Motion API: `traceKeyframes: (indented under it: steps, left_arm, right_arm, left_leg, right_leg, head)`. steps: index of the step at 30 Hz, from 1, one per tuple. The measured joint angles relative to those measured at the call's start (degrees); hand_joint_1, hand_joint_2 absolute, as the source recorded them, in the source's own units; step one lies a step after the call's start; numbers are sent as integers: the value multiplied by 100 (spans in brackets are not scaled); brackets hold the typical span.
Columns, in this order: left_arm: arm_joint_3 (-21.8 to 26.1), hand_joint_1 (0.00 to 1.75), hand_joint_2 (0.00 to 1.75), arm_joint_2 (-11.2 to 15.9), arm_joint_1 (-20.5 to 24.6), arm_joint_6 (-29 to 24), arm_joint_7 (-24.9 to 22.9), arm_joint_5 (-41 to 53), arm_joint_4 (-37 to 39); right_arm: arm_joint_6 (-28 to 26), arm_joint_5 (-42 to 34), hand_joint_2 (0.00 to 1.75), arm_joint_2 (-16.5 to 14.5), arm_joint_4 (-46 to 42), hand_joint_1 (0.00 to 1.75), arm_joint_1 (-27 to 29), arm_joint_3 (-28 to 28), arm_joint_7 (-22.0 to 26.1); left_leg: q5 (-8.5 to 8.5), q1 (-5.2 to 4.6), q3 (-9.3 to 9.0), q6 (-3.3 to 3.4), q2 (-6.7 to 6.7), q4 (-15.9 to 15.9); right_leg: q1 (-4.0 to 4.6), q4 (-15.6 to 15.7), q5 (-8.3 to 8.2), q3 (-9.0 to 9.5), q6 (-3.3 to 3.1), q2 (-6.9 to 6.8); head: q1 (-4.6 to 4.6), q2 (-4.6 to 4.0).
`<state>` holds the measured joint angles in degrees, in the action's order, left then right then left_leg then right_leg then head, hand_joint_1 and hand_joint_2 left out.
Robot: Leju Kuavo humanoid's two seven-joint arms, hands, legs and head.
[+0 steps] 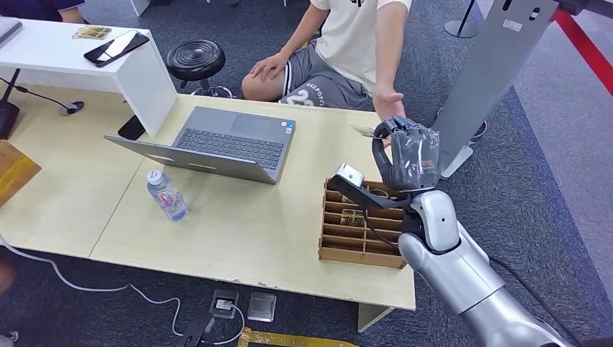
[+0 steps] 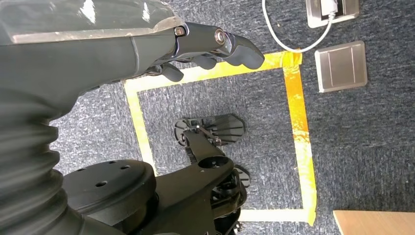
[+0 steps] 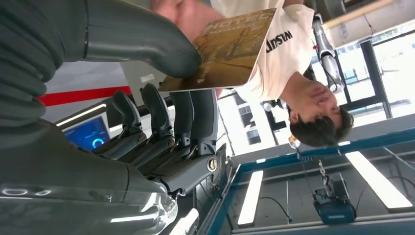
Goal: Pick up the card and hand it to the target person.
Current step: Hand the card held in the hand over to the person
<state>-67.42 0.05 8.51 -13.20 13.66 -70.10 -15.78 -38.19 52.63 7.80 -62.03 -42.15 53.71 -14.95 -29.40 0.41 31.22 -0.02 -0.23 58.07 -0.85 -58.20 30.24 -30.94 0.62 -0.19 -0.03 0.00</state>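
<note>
My right hand [image 1: 413, 155] is raised over the far right corner of the table [image 1: 238, 224], palm toward the person. It pinches a yellow-brown picture card [image 3: 230, 49] between thumb and fingers; a corner of the card [image 1: 363, 131] sticks out to the left of the fingers. The seated person in a white shirt [image 1: 358, 36] holds an upturned hand [image 1: 388, 101] just beyond my fingertips, close to the card. In the left wrist view my left hand [image 2: 147, 44] hangs over the floor with nothing in it, its fingers loosely apart.
A wooden slotted card box [image 1: 361, 224] stands right below my right arm. An open laptop [image 1: 217, 144] and a water bottle [image 1: 168, 195] sit mid-table. A grey slanted panel [image 1: 491, 72] rises at the right. A black stool [image 1: 195, 59] and a phone [image 1: 116, 48] lie farther back.
</note>
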Motion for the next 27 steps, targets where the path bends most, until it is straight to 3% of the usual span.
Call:
traceKeyframes:
  steps: [11,15,19,27]
  left_arm:
    - [-21,0,175,-28,-3,0,-20,2,0]
    - [-22,0,175,-30,-4,0,-20,22,0]
    - [-26,0,0,-30,-11,0,19,69,0]
    - [-25,0,0,-30,-27,0,64,49,0]
  right_arm:
    - [-107,910,175,-355,891,140,-95,43,-439]
    - [-122,977,175,-433,1087,0,-118,44,-458]
    - [-124,968,175,-473,1227,0,-131,42,-443]
    - [-125,898,175,-529,1334,0,-135,36,-362]
  left_leg:
    - [0,0,0,0,-1,0]
    - [0,0,-1,0,-1,1]
    - [0,0,-2,0,2,1]
    - [0,0,-3,0,2,1]
  right_leg:
    - [0,0,0,0,0,-1]
    - [0,1,0,0,0,-1]
    - [0,1,0,0,0,1]
    - [0,0,0,0,0,1]
  head:
    - [1,0]
    - [3,0]
    - [4,0]
    - [0,0]
